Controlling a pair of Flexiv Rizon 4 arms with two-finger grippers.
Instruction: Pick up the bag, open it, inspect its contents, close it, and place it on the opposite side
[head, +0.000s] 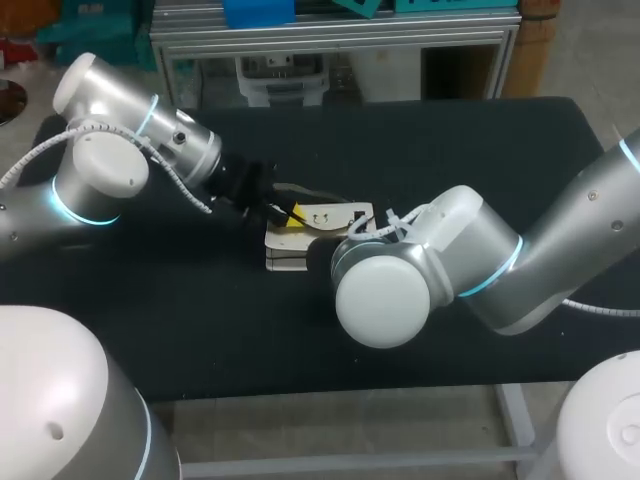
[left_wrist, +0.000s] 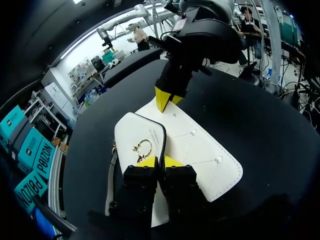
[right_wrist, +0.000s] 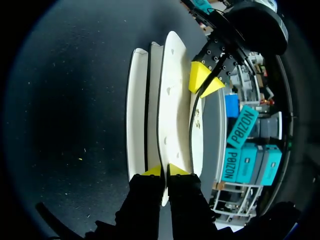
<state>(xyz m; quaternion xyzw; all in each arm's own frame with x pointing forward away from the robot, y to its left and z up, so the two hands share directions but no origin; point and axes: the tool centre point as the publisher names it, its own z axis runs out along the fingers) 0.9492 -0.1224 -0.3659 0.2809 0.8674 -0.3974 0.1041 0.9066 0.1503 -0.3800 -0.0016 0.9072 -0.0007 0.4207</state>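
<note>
The black desk (head: 200, 330) fills the head view, and the two arms meet over its middle: the left arm (head: 110, 150) comes in from the left side, and the right arm (head: 480, 260) reaches in from the right, its bulky wrist covering its own fingertips in that view. Between them, near the centre of the desk, is the white bag (head: 325, 218). In the head view it lies with its flap uppermost and its stacked layers showing at the near edge. In the left wrist view the bag (left_wrist: 195, 150) spreads out ahead of that arm as a broad white panel with a rounded flap (left_wrist: 135, 135) lying over one part of it. The left fingers (left_wrist: 147, 161) are clenched close together on the near edge of the flap, one yellow tip on each side of it. At the far end of the bag the right fingers (left_wrist: 162, 97) meet its opposite edge. From the right wrist the bag (right_wrist: 172, 110) is seen edge-on as several thin white layers side by side. The right fingers (right_wrist: 178, 170) pinch one upright layer between their yellow tips, and the left fingers (right_wrist: 200, 77) touch the bag at its other end. A small gold ring (left_wrist: 142, 147) sits on the flap just ahead of the left fingertips.
</note>
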